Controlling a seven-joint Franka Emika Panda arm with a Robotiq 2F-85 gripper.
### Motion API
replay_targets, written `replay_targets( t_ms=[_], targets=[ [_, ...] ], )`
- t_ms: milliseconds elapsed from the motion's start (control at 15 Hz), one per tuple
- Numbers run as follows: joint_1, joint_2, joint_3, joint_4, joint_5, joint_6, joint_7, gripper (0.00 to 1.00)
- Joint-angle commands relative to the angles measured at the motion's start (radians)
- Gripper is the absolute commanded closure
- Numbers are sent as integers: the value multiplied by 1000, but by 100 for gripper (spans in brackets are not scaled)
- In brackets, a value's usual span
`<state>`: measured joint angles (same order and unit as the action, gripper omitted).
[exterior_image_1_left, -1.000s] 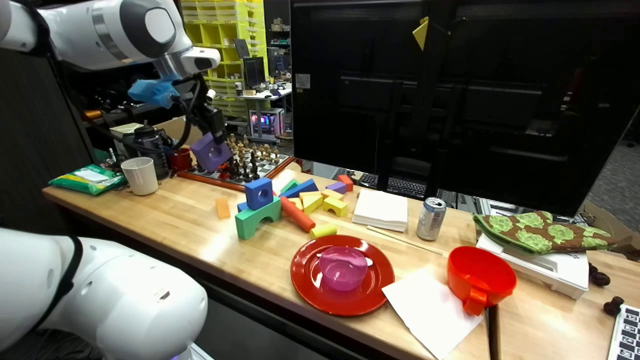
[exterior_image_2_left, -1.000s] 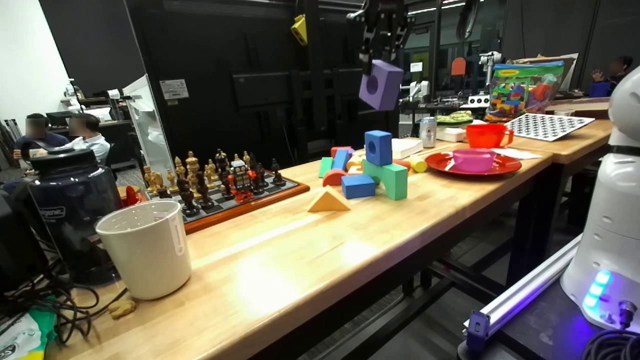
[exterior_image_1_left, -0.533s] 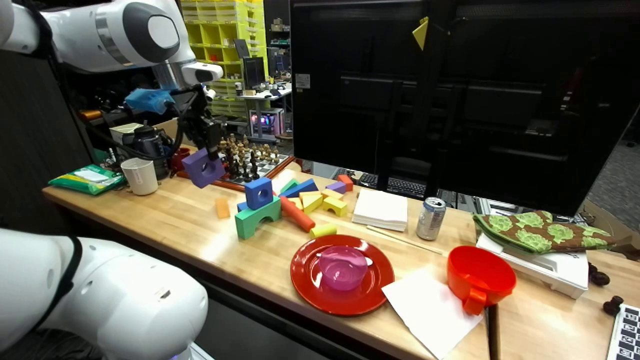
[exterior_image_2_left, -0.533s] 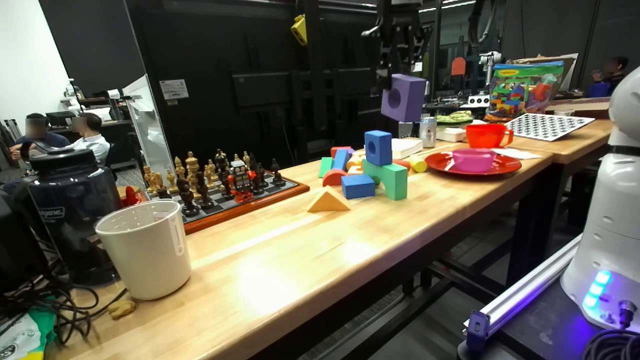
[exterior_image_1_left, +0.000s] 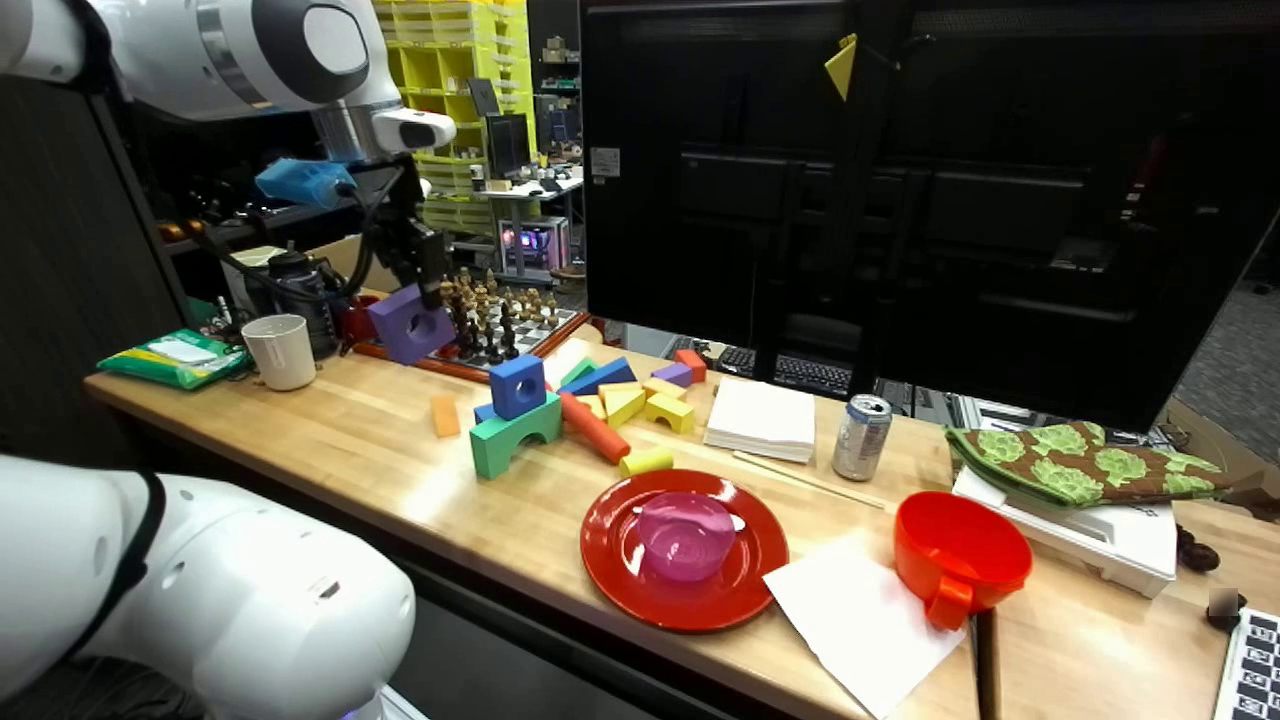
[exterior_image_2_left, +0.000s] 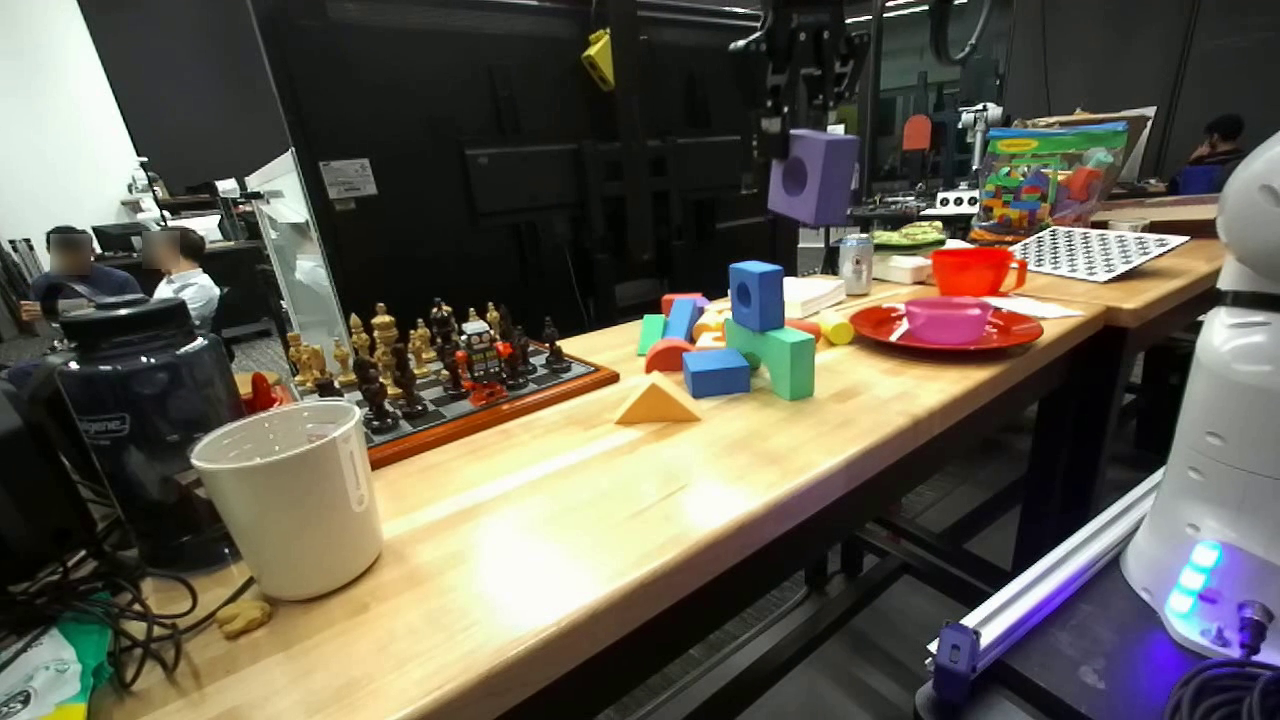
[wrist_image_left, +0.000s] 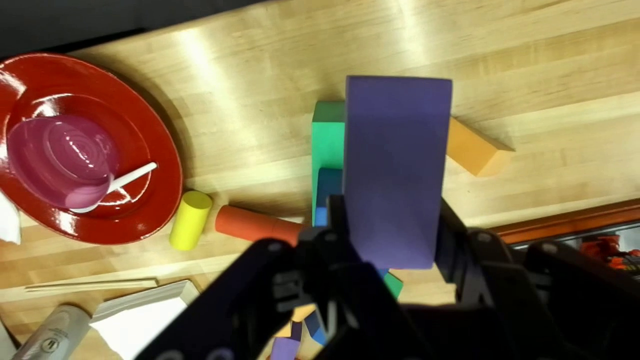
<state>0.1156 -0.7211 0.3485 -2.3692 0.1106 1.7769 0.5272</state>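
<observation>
1. My gripper (wrist_image_left: 390, 215) is closed on the purple block (wrist_image_left: 397, 145), a finger at each of two opposite faces; being flat and parallel, they probably give an even bite.
2. I pinch it toward one edge, clear of its hole, seemingly to press on solid material, so much of the block juts past my fingertips. It hangs in the air above the table (exterior_image_2_left: 600, 480).
3. Lower down, a green arch (exterior_image_2_left: 793, 365) stands on its feet, its level top bearing a holed blue block (exterior_image_2_left: 765, 290).
4. Near them, an orange triangle (exterior_image_2_left: 657, 405) rests on its long side, likely its steadiest.
5. Farther out, a yellow cylinder (exterior_image_1_left: 647, 461) lies just beside the red plate (exterior_image_1_left: 612, 545), whose middle supports a pink bowl (exterior_image_1_left: 686, 537).
</observation>
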Motion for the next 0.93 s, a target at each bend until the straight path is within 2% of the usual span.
replay_targets(
  t_ms=[0, 867],
  targets=[
    [-12, 28, -14, 51, -14, -38, -29, 84],
    [-21, 105, -46, 120, -40, -59, -72, 84]
  ],
)
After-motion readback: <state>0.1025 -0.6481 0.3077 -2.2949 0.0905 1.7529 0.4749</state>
